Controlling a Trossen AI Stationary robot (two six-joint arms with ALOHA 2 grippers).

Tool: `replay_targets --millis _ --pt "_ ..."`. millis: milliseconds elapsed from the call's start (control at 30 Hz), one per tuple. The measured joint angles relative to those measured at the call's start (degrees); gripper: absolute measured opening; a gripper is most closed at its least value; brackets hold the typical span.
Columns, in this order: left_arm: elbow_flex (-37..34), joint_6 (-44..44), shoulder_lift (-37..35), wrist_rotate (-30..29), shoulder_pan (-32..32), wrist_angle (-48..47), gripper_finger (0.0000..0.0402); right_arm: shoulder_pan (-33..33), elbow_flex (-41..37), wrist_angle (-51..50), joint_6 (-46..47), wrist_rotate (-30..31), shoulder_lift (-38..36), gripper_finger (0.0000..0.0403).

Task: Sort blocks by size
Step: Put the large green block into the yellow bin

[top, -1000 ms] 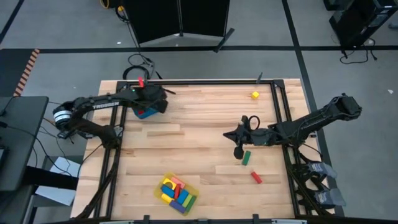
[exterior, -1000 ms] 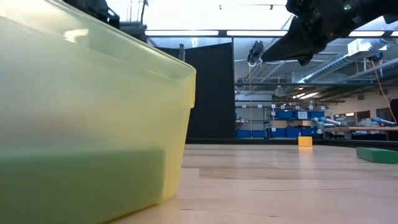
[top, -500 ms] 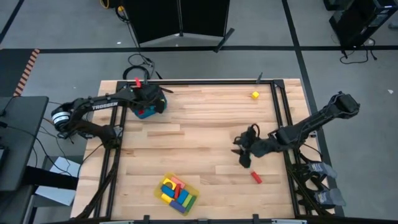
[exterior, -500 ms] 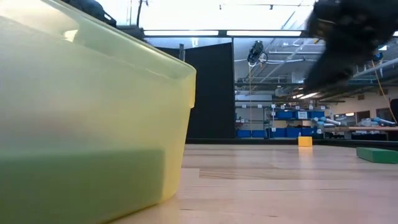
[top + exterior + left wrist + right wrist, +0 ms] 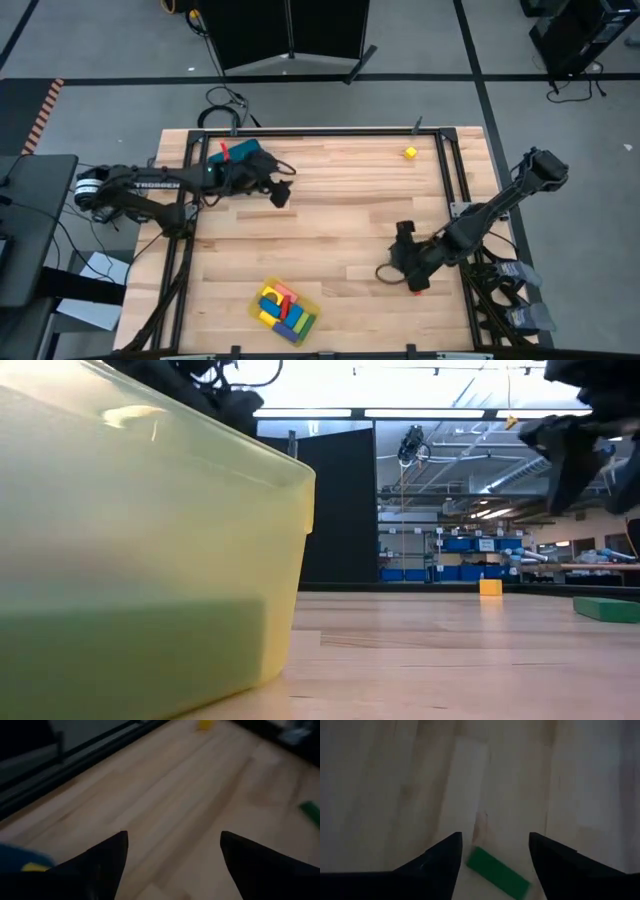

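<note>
Fingers spread on right gripper [image 5: 492,851] over green block [image 5: 497,872]; left gripper [image 5: 172,851] fingers spread, empty.

My two arms are black. The table [image 5: 330,200] beneath me is pale wood planks with a black frame. A translucent yellow tray [image 5: 312,305] holds red, blue, green and yellow blocks [image 5: 283,308]. A yellow cube [image 5: 410,152] and a green bar [image 5: 497,872] lie loose.

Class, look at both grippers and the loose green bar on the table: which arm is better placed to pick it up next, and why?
Probably the right. The right gripper hangs open directly over the green bar, which lies between its fingers in the wrist view. The left gripper, also open, sits near the table's far left, well away from it.
</note>
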Motion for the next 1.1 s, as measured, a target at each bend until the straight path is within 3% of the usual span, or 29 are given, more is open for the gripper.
replay_targets --millis 100,200,400,733,833,1100 --pt "0.0 -0.5 0.1 0.0 -3.2 1.7 0.0322 -2.8 3.2 -4.9 -7.6 -0.7 5.4 0.0261" --pt "0.0 -1.1 -0.1 0.0 -6.2 3.8 0.0321 -5.2 4.5 -5.9 -13.4 -5.8 10.7 0.0277" --pt "0.0 -1.2 -1.0 -1.1 -12.2 6.9 0.0321 -7.2 5.7 -8.8 -19.3 -7.9 17.8 0.0282" --pt "0.0 -1.3 -1.0 -3.4 -16.4 7.4 0.0321 -9.1 6.1 -9.2 -23.8 -13.7 20.2 0.0237" --pt "0.0 -1.4 -1.0 -3.6 -17.0 7.5 0.0321 -9.2 6.2 -9.2 -23.6 -13.1 18.9 0.0221" --pt "0.0 -1.4 -1.0 -4.2 -17.0 7.5 0.0321 -9.2 9.5 -9.4 -23.3 -11.7 15.9 0.0231"
